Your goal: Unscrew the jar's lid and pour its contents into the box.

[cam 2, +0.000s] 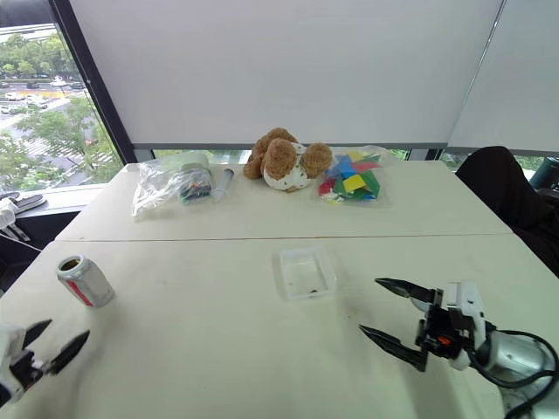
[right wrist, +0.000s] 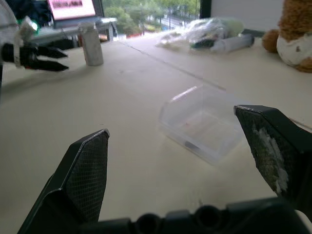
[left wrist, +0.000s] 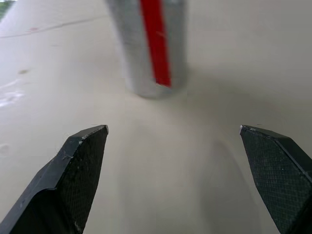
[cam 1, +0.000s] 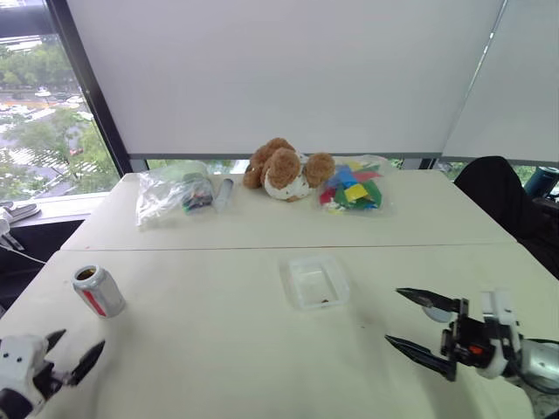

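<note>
I observed the jar (cam 1: pixel 98 291), silver-grey with a red stripe, lidless, upright on the worktop (cam 1: pixel 210 349) just ahead of the spread left fingers (cam 1: pixel 86 362). Right fingers (cam 1: pixel 421 300) were spread near the box (cam 1: pixel 314 281).

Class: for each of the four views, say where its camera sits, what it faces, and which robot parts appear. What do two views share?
Left eye, head: looks down over the cream table; both grippers show.
Right eye: same scene.
Left wrist: faces the silver-grey metal jar between open jaws.
Right wrist: faces the shallow clear plastic box; open jaws and the left gripper show.
Shared: jar, box.
</note>
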You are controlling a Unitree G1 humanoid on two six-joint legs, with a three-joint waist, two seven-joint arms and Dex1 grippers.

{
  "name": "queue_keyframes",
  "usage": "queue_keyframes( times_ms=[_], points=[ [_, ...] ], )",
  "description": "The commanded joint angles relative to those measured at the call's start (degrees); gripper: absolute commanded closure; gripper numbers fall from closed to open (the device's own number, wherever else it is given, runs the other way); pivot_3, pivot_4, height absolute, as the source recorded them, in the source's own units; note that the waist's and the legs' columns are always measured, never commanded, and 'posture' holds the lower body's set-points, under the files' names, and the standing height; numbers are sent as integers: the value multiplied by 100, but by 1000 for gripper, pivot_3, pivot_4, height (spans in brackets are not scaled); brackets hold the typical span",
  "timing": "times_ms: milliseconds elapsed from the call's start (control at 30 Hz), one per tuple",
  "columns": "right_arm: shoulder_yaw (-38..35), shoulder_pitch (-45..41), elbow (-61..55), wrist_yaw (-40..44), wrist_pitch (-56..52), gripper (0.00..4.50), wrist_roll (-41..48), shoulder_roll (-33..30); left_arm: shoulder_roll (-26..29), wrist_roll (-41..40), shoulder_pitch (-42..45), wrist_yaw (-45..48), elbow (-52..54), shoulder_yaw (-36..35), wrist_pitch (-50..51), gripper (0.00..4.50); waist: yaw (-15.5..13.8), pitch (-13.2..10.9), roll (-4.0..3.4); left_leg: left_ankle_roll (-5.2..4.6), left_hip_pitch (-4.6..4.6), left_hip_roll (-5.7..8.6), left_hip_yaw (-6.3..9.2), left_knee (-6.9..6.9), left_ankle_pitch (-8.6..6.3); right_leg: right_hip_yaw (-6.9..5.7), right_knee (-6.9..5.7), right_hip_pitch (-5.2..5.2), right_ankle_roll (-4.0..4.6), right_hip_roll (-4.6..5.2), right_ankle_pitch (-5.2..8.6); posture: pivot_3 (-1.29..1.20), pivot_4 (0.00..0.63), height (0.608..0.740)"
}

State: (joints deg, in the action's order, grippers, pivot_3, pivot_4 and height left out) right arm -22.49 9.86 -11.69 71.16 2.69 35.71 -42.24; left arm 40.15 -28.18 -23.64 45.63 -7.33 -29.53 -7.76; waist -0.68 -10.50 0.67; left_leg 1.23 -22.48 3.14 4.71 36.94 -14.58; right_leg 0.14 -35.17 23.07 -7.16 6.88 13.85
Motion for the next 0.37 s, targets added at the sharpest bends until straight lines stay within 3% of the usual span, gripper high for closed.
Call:
queue_keyframes(
  times_ms=[33, 167, 367],
  points=[
    [-378, 71, 26, 482, 4, 0, 219, -365, 265, 213, -653, 621, 1026, -173, -291, 50, -5, 1, 2, 1, -1, -2, 0, 1, -1, 1, 0, 0, 0, 4, 0, 0, 150, 740],
    [-399, -73, 283, 844, -31, 0, 190, -704, 411, 355, -1261, 1209, 1681, -227, -605, 50, -6, 3, -6, 16, -2, -6, -5, -2, -13, 12, 10, -2, 5, 13, 2, 0, 150, 740],
    [-141, -507, 260, 634, -276, 0, 136, -633, 408, 205, -1121, 1394, 1889, -322, -530, 50, -1, 2, -12, 15, -4, -11, -6, -6, -13, 11, 9, 4, 9, 8, 5, 0, 150, 740]
  ],
)
